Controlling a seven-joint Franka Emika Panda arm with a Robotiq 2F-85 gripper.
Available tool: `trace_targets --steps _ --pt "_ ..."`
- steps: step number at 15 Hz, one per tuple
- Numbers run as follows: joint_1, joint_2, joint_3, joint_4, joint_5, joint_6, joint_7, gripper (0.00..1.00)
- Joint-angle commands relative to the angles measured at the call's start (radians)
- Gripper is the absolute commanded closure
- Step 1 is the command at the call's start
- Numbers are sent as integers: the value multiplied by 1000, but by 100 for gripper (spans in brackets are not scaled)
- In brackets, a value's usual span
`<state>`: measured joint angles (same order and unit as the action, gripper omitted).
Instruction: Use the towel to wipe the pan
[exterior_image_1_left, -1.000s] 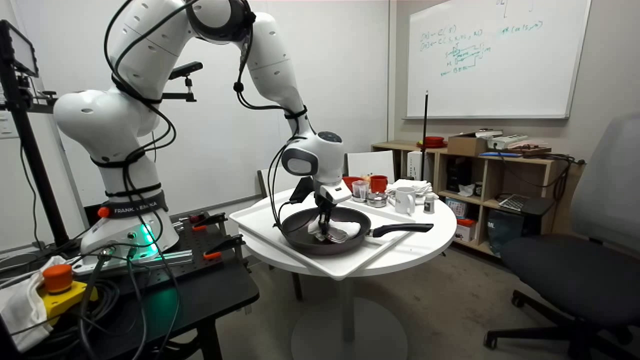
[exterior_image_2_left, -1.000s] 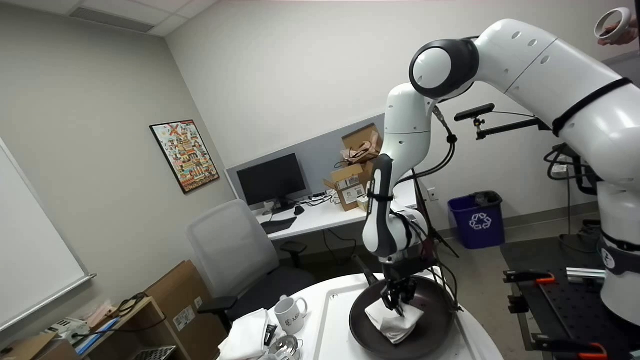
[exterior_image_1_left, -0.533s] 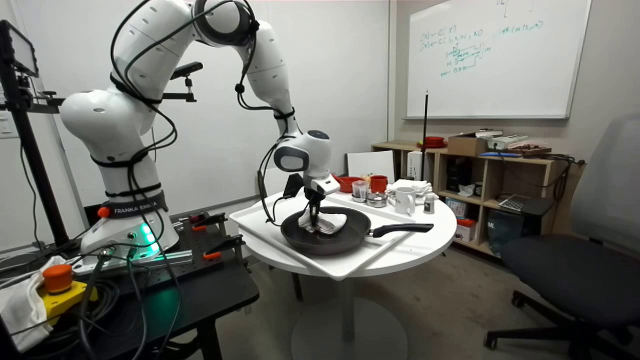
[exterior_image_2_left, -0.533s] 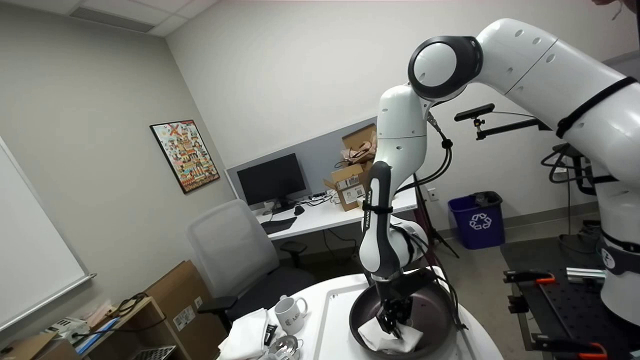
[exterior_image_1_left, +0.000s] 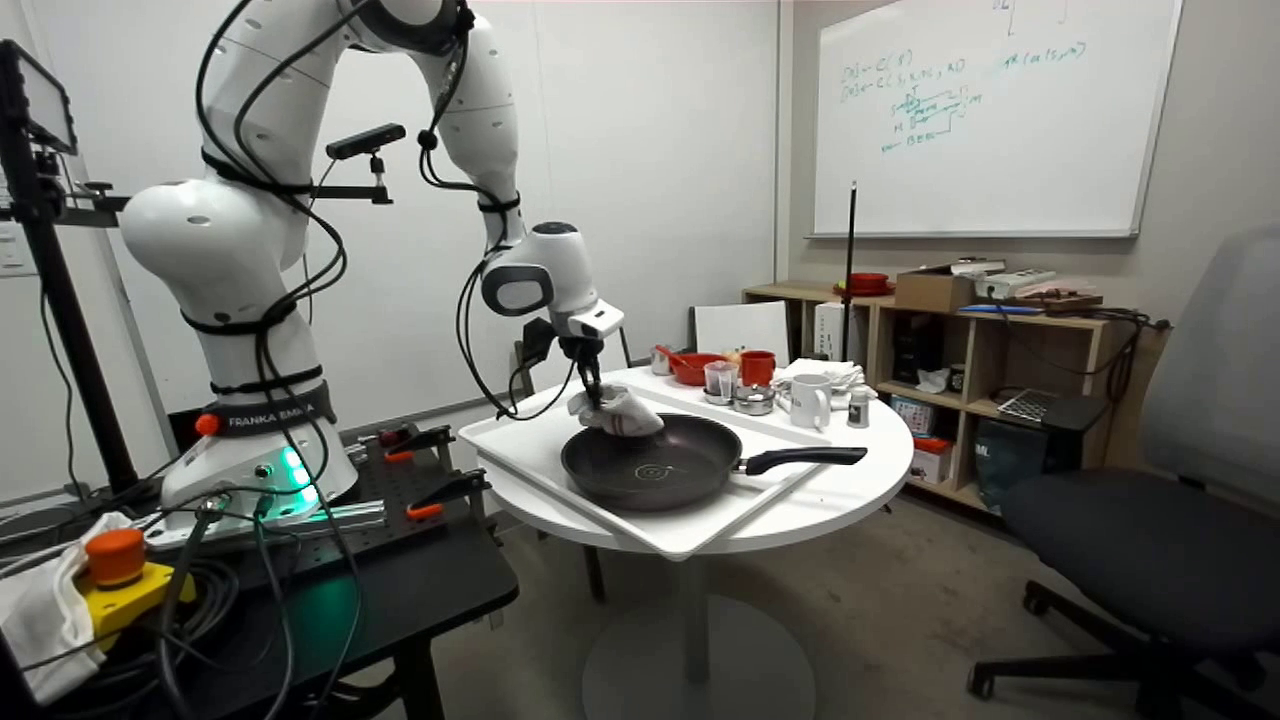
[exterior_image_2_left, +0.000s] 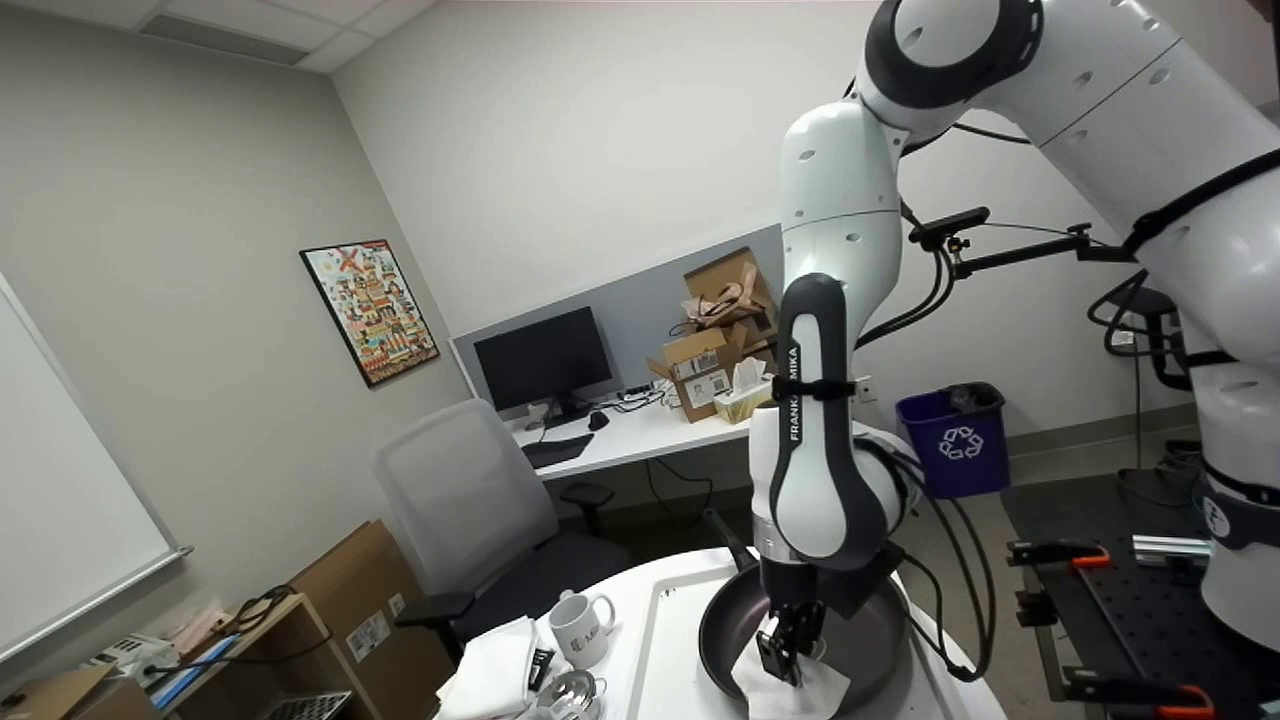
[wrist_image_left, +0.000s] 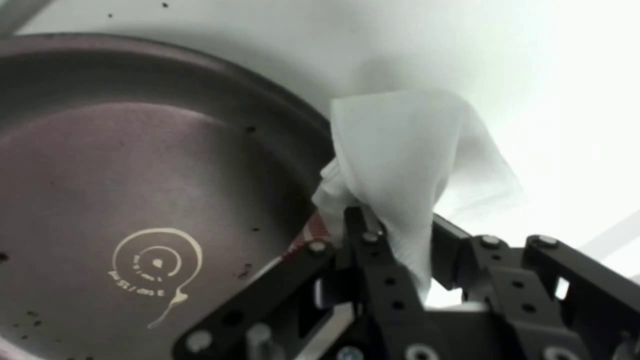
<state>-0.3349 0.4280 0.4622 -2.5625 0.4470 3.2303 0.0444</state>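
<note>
the pincer (wrist_image_left: 400, 230) is drawn tight around a fold of the white towel (wrist_image_left: 400, 140); its jaws stand only as far apart as the cloth makes them, and the loose part droops from their tips. seen in an exterior view, the towel hangs at the far left of the pan (exterior_image_1_left: 652, 468), partly over the rim and partly beyond it; i can't tell whether it touches. the pan sits flat, its handle (exterior_image_1_left: 806, 459) pointing right.

as for how far along things are, getting hold of the towel and bringing it to the pan are done. how much is wiped is harder to say. in the wrist view dark specks (wrist_image_left: 250, 129) dot the pan's floor and inner wall, around a pale printed swirl (wrist_image_left: 158, 263), so i'd judge the job unfinished: those spots want going over, and then the towel has to be let go somewhere.

farther out, the pan rests on a white tray (exterior_image_1_left: 525, 440) on a round worktop (exterior_image_1_left: 850, 495). toward the far right stand a red cup (exterior_image_1_left: 757, 367) and, nearer, a white mug (exterior_image_1_left: 810, 400), with folded white cloth (exterior_image_1_left: 838, 374) behind it.
</note>
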Motion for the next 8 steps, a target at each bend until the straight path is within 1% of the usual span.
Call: trace_targets --steps 1,3,5,8 --pt "30 -118 104 -120 26 104 36 96" --pt "62 -139 132 -123 27 103 53 96" --pt "85 -155 145 -105 21 62 61 96" --pt "113 -161 139 -68 14 17 67 96"
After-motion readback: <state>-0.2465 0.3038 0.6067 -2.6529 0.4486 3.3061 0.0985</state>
